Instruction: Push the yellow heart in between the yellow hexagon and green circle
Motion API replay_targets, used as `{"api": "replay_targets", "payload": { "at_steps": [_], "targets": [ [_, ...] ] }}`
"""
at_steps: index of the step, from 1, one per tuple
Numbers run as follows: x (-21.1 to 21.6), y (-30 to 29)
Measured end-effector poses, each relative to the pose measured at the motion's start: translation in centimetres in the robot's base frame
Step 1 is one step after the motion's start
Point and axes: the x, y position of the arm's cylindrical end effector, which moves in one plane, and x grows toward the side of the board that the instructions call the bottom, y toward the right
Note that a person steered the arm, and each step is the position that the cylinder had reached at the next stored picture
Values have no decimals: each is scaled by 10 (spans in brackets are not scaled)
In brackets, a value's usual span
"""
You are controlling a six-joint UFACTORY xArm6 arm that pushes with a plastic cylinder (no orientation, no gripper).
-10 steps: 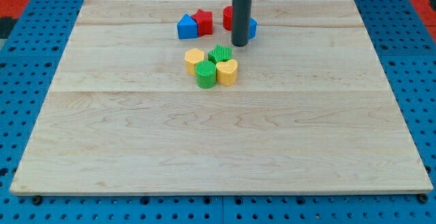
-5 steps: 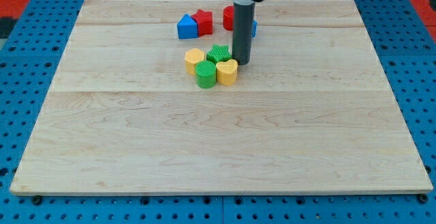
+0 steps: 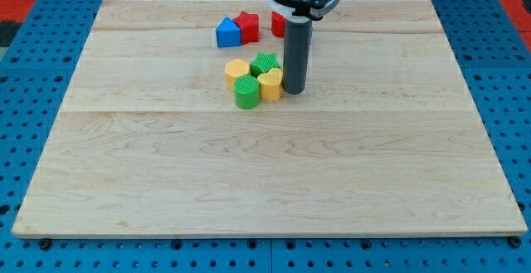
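The yellow heart (image 3: 270,84) sits in a tight cluster near the board's upper middle. The green circle (image 3: 246,92) touches it on the view's left. The yellow hexagon (image 3: 236,71) is at the cluster's upper left, and a green star (image 3: 265,62) is at its top. My tip (image 3: 294,91) is pressed against the heart's right side. The rod stands upright above it.
A blue block (image 3: 227,33) and a red star (image 3: 246,26) sit side by side near the board's top. A red block (image 3: 278,22) shows just left of the rod, partly hidden. The wooden board (image 3: 265,182) lies on a blue pegboard.
My tip moved down the view from beside the red and blue blocks to the heart's right side. The heart and the green circle shifted slightly left.
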Motion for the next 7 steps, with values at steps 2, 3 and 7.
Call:
{"api": "replay_targets", "payload": {
  "at_steps": [2, 3, 7],
  "targets": [
    [0, -19],
    [0, -45],
    [0, -83]
  ]
}}
